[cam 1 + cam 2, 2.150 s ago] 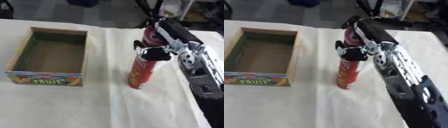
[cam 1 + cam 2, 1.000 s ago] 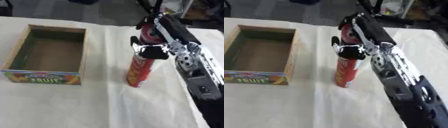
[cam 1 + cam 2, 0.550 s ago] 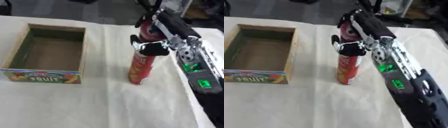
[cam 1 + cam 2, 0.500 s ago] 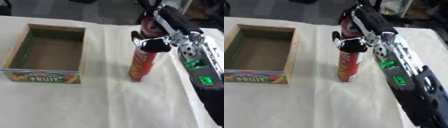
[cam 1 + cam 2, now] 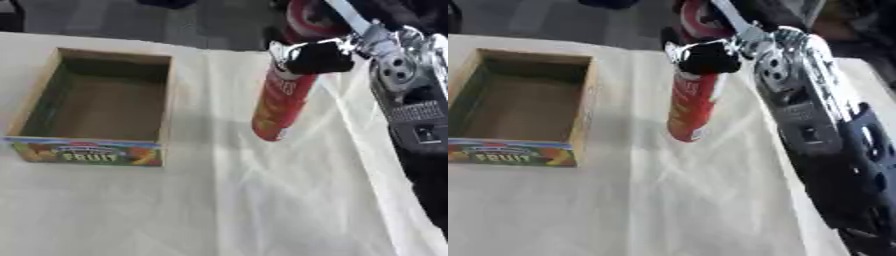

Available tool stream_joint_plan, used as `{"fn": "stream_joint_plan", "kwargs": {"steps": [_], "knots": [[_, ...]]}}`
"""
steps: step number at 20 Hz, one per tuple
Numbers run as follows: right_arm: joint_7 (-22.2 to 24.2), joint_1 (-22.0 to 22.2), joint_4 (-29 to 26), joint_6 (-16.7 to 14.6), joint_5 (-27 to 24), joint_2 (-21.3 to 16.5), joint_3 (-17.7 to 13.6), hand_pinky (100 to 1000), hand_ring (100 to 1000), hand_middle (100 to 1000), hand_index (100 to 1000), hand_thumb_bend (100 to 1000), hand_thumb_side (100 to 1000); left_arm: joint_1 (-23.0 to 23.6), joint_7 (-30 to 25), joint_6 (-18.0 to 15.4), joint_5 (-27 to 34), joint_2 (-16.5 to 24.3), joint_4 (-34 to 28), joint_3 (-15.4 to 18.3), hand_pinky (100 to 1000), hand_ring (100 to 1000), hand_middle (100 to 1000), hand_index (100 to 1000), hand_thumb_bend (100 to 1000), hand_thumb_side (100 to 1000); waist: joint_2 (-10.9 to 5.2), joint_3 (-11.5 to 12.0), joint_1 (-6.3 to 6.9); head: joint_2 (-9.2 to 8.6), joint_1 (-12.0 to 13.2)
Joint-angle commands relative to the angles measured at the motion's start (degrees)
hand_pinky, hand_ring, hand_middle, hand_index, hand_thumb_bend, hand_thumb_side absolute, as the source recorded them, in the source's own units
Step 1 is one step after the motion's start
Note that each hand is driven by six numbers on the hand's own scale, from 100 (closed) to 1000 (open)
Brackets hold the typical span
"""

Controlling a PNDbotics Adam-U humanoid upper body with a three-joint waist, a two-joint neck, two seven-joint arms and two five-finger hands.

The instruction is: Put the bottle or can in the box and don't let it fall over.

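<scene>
In the left eye view, your right hand [image 5: 315, 56] has its fingers curled round the top of the red can [image 5: 282, 102], a tall, narrow tube. The can's base looks clear of the cream tablecloth [image 5: 227, 200], with its shadow to the left, so it reads as lifted; it leans a little, base toward the box. The open wooden box [image 5: 164, 120] with the "FRUIT" label on its near wall sits to the left of the can, apart from it, with nothing in it. Your left hand does not show.

Judging by the shape, expect a stiff, smooth-sided canister that is light and top-heavy in behaviour: tall over a small foot, so it will tip easily when set down. Holding it at the very top lets the base swing like a pendulum; a grip nearer the middle would steady it, if you get the chance to re-take it.

In the right eye view, the same grip shows from nearer the arm: the dark fingers [image 5: 702, 57] wrap the can just under its cap and the body hangs below. Here too the base stands off the cloth. Whether the sleeve is slippery under the fingers you cannot tell from this, so treat it as such.
</scene>
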Motion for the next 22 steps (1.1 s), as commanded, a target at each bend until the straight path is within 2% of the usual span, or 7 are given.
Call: {"fn": "stream_joint_plan", "kwargs": {"steps": [1, 4, 7, 10, 16, 22], "knots": [[-0.83, -3.47, -0.37, 0.69, -1.97, -0.54, -0.8, 223, 461, 521, 475, 100, 100, -0.61, -0.37, 0.01, 0.24, 0.63, -1.0, -0.21, 806, 1000, 1000, 893, 171, 716, -1.72, 0.43, 0.19, 0.38, -0.64], [-0.21, -6.62, -0.37, 1.17, -2.93, 0.14, -0.34, 223, 462, 522, 475, 100, 100, -0.77, -0.59, 0.09, 0.18, 0.58, -1.0, -0.48, 806, 1000, 1000, 893, 172, 717, -1.74, 1.11, 0.06, 0.59, -1.12], [0.32, -7.55, -0.37, 1.52, -3.07, 0.33, -0.19, 221, 462, 524, 474, 100, 100, -0.82, -0.66, 0.12, 0.15, 0.56, -1.0, -0.54, 801, 1000, 1000, 894, 175, 719, -1.74, 1.24, 0.02, 0.63, -1.22], [-0.45, -10.17, -0.37, 0.86, -4.03, 2.79, 0.88, 219, 461, 524, 474, 100, 100, -1.48, -1.42, 0.47, 0.24, 0.1, -1.05, -1.47, 802, 1000, 1000, 895, 179, 720, -2.09, 3.71, -0.82, 1.07, -3.27], [2.08, -17.02, -0.37, 4.35, -2.0, 5.51, 3.21, 221, 464, 525, 472, 100, 100, -2.69, -2.05, 0.95, 0.26, -0.06, -1.21, -1.97, 803, 1000, 1000, 895, 182, 723, -1.69, 6.93, -2.4, 0.82, -5.14], [4.32, -20.88, -0.37, 6.13, -0.23, 8.09, 5.57, 220, 467, 528, 472, 100, 100, -3.98, -2.75, 1.38, 0.37, -0.62, -1.38, -2.71, 803, 1000, 1000, 895, 186, 727, -1.04, 9.79, -3.63, 0.77, -6.99]]}}
